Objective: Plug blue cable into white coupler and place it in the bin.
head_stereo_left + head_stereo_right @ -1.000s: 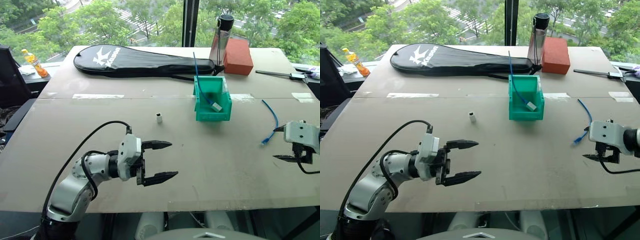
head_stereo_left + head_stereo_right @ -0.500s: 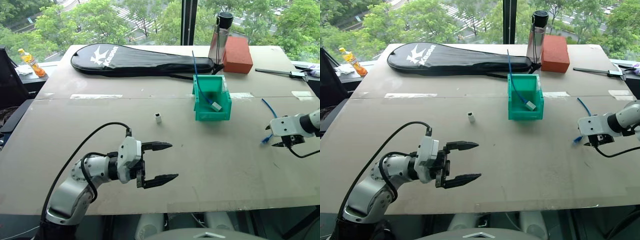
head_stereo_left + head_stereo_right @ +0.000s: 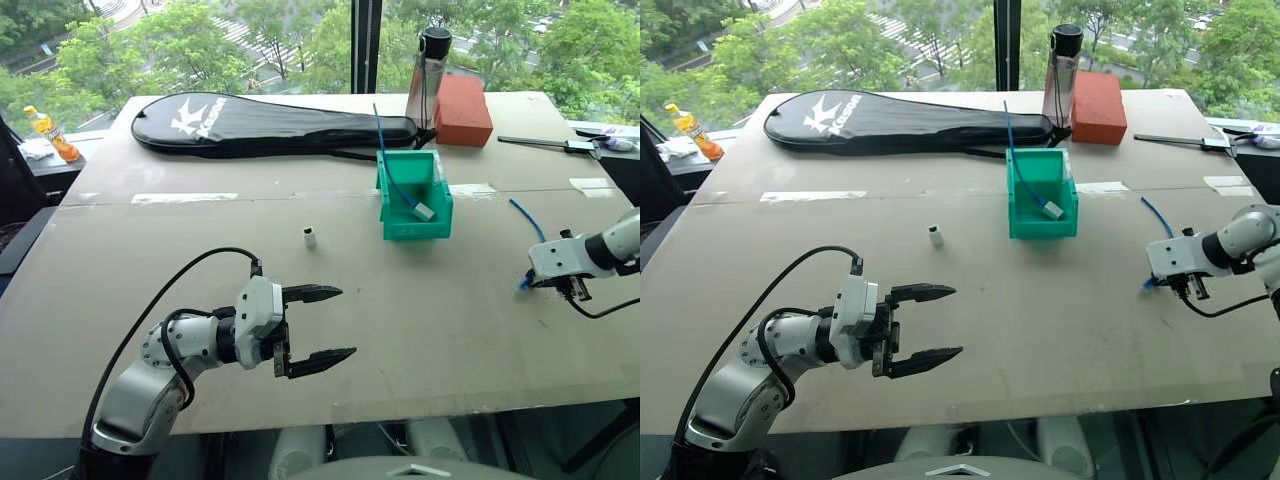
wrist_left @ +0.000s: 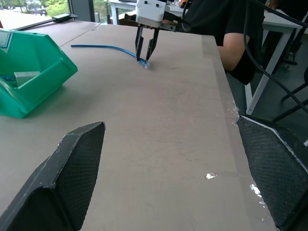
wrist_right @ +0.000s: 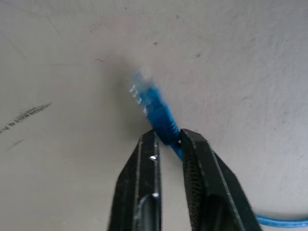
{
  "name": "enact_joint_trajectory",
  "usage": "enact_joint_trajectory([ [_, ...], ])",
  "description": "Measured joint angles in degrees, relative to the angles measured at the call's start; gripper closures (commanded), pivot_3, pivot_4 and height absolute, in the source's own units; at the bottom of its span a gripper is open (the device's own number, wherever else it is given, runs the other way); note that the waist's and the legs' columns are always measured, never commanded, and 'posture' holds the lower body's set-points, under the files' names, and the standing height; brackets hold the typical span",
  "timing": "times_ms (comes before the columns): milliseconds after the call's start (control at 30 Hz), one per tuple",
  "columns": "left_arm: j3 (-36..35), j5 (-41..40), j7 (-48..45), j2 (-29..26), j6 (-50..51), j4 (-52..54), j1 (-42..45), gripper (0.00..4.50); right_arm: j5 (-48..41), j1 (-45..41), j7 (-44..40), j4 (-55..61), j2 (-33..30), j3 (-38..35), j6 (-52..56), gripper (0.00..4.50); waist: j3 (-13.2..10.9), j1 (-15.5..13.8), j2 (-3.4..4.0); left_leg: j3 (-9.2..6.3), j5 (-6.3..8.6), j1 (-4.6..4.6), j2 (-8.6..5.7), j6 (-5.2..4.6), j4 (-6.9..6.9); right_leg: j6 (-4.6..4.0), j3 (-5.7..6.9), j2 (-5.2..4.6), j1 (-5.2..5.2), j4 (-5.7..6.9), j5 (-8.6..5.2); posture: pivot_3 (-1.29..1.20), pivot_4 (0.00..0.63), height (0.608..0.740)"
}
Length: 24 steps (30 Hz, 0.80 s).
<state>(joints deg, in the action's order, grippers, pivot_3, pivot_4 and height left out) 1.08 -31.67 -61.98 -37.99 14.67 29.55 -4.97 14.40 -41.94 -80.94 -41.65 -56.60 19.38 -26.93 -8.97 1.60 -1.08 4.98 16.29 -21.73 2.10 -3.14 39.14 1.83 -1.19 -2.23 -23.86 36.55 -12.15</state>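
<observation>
Right gripper (image 5: pixel 166 142) clamped on blue cable (image 5: pixel 156 108) near plug | left gripper (image 3: pixel 318 325) spread wide, empty

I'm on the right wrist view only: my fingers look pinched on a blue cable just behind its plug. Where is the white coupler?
Observer: The white coupler stands alone on the table, to the robot's left of the bin.
Operator: Is the left gripper near it?
Observer: No, the left gripper hovers open, nearer the robot than the coupler.
Operator: Is the bin empty?
Observer: No, a longer blue cable with a white end block lies in it.
</observation>
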Motion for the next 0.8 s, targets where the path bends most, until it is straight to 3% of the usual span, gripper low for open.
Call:
enact_joint_trajectory([
  [267,0.8,0.4,1.2,0.2,0.0,0.0,-0.1,0.00,-2.0,-0.7,-1.8,2.5,1.7,-0.6,7.9,4.45,0.0,0.7,0.00,0.04,-0.01,0.06,0.08,0.01,0.02,-0.09,0.04,0.00,-0.07,0.17,0.07,0.00,0.150,0.740],
  [567,1.3,5.0,6.6,2.6,-0.8,-2.3,0.7,0.00,-6.4,1.5,-4.9,31.5,4.2,-1.0,40.5,4.45,0.0,-0.8,0.05,-0.12,-0.01,-0.36,0.10,0.05,-0.13,-0.10,0.28,0.00,-0.49,0.16,0.05,0.00,0.150,0.740],
  [800,1.8,10.3,9.0,2.2,-1.5,-6.6,2.7,0.00,-2.7,1.4,-2.6,44.5,10.2,6.1,61.7,4.45,0.0,-1.1,0.04,-0.11,-0.01,-0.57,0.02,0.05,-0.02,-0.09,0.31,-0.01,-0.62,0.15,0.05,0.00,0.150,0.740],
])
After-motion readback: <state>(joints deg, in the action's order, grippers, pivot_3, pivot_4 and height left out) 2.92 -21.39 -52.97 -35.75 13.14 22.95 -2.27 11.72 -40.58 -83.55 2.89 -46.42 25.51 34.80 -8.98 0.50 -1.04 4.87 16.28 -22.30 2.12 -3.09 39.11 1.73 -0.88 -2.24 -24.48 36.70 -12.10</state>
